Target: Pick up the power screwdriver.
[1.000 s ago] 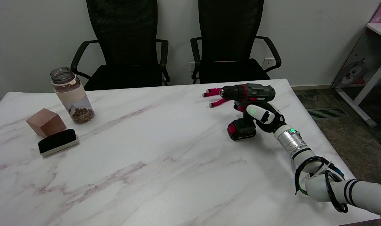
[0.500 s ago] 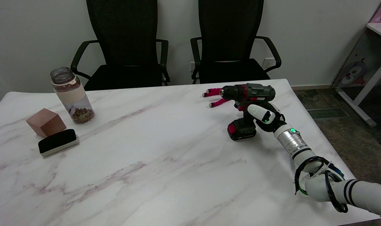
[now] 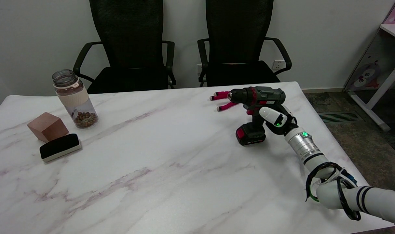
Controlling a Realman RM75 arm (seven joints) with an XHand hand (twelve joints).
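Power screwdriver (image 3: 256, 97), upright on its battery base at the table's (image 3: 152, 156) far right; right hand (image 3: 275, 118) at its handle from behind, finger closure hidden, grasp not determinable; advised: wrap handle fully below the trigger, lift straight

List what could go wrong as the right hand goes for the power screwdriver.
1. The power screwdriver stands upright on its battery base; a sideways push from the right hand at its handle might tip it.
2. How far the fingers wrap the handle is hidden, so a lift could slip.
3. The pink flexible tripod lies just beyond the chuck and could get knocked.
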